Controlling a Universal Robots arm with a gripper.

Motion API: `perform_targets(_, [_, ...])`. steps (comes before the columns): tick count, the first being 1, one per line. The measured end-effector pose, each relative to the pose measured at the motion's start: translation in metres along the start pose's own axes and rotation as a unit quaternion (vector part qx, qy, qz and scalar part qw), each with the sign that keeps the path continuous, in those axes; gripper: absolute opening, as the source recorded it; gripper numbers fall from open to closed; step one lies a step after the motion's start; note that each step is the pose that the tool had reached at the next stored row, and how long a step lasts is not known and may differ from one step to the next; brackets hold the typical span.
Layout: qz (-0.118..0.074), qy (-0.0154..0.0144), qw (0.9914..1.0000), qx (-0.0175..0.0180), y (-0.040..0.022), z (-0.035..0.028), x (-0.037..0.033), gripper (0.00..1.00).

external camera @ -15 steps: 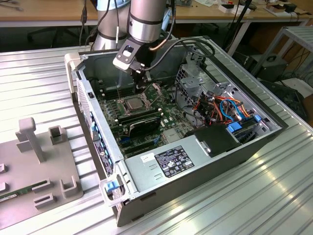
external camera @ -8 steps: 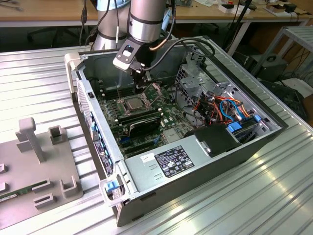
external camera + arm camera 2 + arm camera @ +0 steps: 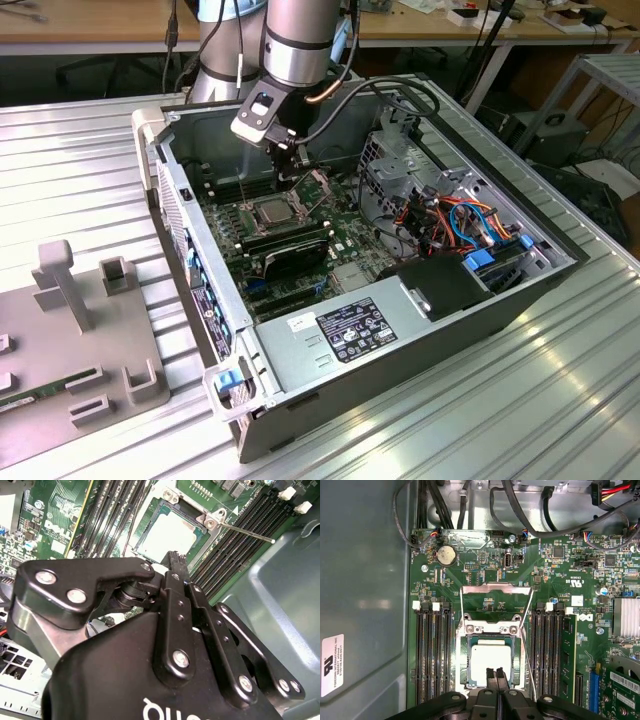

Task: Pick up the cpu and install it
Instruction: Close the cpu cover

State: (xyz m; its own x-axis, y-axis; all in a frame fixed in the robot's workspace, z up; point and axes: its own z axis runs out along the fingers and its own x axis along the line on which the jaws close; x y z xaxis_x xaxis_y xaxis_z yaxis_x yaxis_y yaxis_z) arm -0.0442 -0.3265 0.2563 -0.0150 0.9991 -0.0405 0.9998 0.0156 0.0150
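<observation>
Exterior view, lower centre: black-and-white printed label (image 3: 350,330) on top of the grey power supply (image 3: 300,362), its lines not legible. First wrist view: white sticker (image 3: 331,657) with black print on the case wall (image 3: 365,580). White maker's logo (image 3: 585,616) and certification marks (image 3: 575,583) are printed on the green motherboard (image 3: 485,575), beside the memory slots (image 3: 552,655).
</observation>
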Motion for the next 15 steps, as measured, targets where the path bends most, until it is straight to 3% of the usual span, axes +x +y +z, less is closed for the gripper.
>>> perform_targets(7, [0.000, 0.0000, 1.00000, 0.0000, 0.0002, -0.0035, -0.0002, 0.11])
perform_targets(11, [0.000, 0.0000, 1.00000, 0.0000, 0.0003, -0.0127, -0.0005, 0.11])
perform_targets(15, [0.000, 0.0001, 1.00000, 0.0000, 0.0004, -0.0159, -0.0006, 0.11])
